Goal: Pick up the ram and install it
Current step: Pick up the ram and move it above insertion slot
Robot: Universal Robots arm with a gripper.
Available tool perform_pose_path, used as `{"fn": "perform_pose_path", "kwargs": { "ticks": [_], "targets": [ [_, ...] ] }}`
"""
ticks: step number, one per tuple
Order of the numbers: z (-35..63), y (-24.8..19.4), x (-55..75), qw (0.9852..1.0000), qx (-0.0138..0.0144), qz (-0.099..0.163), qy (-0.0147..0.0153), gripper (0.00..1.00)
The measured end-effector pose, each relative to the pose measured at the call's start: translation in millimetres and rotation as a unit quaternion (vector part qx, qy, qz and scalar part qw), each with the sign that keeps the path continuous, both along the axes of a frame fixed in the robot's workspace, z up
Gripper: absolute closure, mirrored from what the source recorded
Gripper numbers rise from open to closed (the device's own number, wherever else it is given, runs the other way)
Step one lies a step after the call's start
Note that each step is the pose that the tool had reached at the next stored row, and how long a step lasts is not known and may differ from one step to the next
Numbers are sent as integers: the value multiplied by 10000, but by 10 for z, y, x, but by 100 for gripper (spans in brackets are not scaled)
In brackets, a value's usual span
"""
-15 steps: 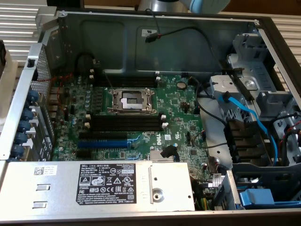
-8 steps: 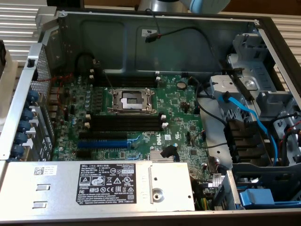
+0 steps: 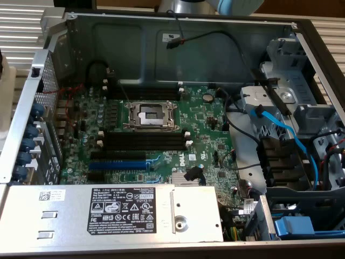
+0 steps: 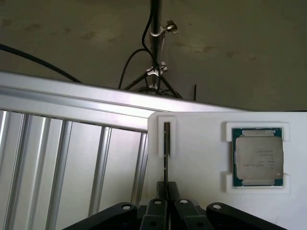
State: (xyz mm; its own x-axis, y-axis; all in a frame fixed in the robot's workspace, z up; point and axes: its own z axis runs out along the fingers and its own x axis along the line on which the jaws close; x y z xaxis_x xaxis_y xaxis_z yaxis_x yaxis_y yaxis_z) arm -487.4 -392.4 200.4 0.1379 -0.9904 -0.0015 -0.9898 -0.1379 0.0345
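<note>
So the big thing here is the open grey metal desktop case [image 3: 178, 32] with the green Dell motherboard [image 3: 161, 135] inside, and in the exterior view the arm isn't over it at all. In the wrist view the gripper [image 4: 166, 203] is off at a white foam-looking holder tray [image 4: 201, 158] sitting on a ribbed aluminium counter [image 4: 57, 163]. The ram, a thin dark stick seen edge-on [image 4: 166, 153], stands upright with its far end tucked in a narrow slot of that tray, and the black fingers [image 4: 156, 208] are pressed in from both sides, pinching its near end. What could go wrong: the grip is out at one end, so I'd guess the stick could pivot or tilt in the fingers, and if it comes out crooked it could bind in the tray slot. Over at the board, the long black memory slots with white end clips [image 3: 143, 141] sit close to the empty silver CPU socket [image 3: 151, 115], and a stick arriving skewed could jam on a clip or not seat. The square silver-topped processor chip [image 4: 258, 157] in the tray's other pocket is near enough to get bumped too. Writing: "DELL" is printed on the board and on the black label [image 3: 121, 208] of the grey power supply box [image 3: 108, 213], plus what looks like "112112-11"; the rest I can't read.
</note>
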Motion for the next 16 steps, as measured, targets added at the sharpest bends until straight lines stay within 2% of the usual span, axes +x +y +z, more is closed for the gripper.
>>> {"fn": "perform_pose_path", "kwargs": {
  "ticks": [16],
  "targets": [
    [11,0,0,10000,0,0,0,88]
  ]
}}
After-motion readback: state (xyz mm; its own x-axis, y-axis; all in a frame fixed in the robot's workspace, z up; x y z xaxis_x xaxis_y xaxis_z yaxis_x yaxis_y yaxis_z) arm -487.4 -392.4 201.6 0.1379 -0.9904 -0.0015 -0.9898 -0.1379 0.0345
